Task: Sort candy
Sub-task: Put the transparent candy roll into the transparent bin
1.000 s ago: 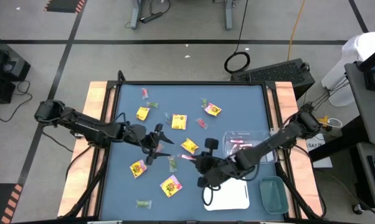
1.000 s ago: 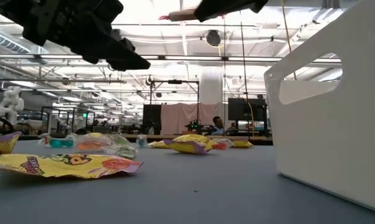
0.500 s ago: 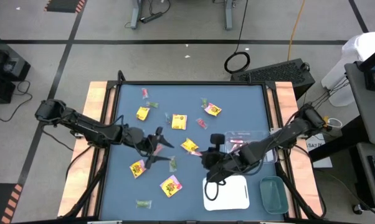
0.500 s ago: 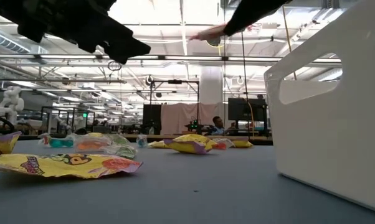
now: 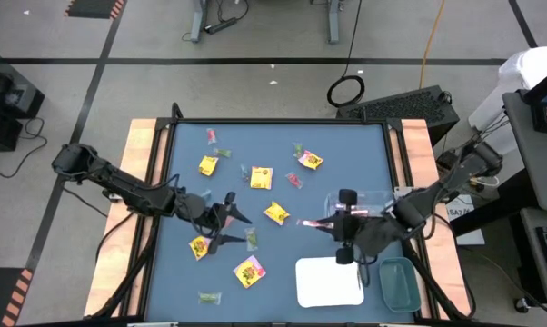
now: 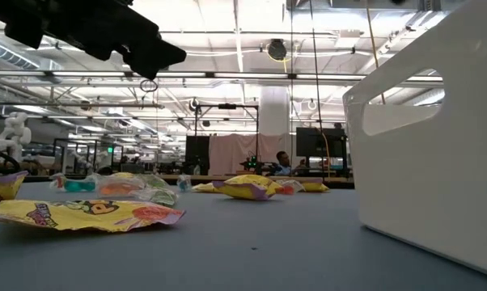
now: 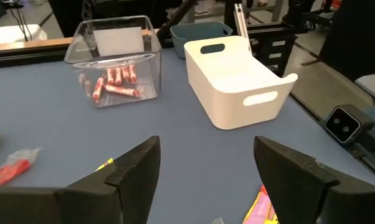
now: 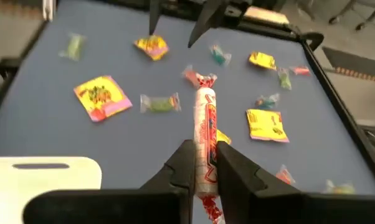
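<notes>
Between the fingers of the right claw (image 8: 204, 163), clamped along its lower half, stands a pink-red stick candy (image 8: 205, 118), its twisted end poking out beyond the fingertips; from above the same claw (image 5: 321, 223) hangs over the right half of the blue desk (image 5: 364, 145), just beside the clear tray (image 5: 379, 197). That clear tray (image 7: 116, 50) already holds a small heap of pink-red sticks (image 7: 113, 84) on its floor, seen plainly from the left wrist. Next to it sits the white tray (image 7: 237, 81), whose inside looks bare, and beyond that the green-tinted tray (image 5: 398, 283) at the desk's right front corner, its contents not discernible. A second ago the right claw was already high over the middle of the desk near the yellow packets; it has since lifted and swung right, toward the clear tray, carrying the stick with it. The remaining sweets lie scattered over the left and middle of the desk: yellow square packets (image 5: 250, 271), small green wrapped pieces (image 5: 208, 297) and a few pink ones (image 5: 293, 180). The left claw (image 5: 226, 221) hovers over the middle-left of the desk with its fingers spread wide apart and nothing between them, having drifted slightly nearer the front edge than before.
</notes>
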Robot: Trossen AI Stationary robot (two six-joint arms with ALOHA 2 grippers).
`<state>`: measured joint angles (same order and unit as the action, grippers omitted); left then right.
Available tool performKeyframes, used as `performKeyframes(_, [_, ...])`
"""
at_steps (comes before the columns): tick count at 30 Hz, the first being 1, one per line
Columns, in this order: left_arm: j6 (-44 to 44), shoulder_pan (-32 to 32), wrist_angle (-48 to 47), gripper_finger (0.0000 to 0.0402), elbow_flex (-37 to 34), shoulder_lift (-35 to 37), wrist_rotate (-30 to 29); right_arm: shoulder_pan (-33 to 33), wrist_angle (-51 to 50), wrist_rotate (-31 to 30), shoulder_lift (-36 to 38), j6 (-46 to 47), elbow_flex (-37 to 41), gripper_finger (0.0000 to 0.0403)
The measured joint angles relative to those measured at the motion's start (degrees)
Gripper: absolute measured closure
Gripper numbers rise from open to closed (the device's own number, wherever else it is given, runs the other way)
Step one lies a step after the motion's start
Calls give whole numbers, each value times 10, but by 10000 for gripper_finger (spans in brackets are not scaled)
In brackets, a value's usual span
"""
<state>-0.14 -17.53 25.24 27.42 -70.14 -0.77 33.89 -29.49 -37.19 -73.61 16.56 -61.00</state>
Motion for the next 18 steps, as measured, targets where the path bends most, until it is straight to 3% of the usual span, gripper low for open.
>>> performKeyframes(2, [1, -4, 3, 139, 0, 0, -3, -2, 98, -2, 33, -16, 73, 365])
performKeyframes(6, [4, -6, 13, 139, 0, 0, -14, -17, 391, -2, 75, -74, 214, 365])
performKeyframes(11, [5, -6, 15, 139, 0, 0, -15, -46, 722, -3, 67, -149, 333, 365])
performKeyframes(14, [6, -6, 15, 139, 0, 0, -15, -63, 802, -4, 61, -170, 367, 365])
performKeyframes(18, [15, -6, 15, 139, 0, 0, -15, -75, 808, -1, 61, -175, 373, 365])
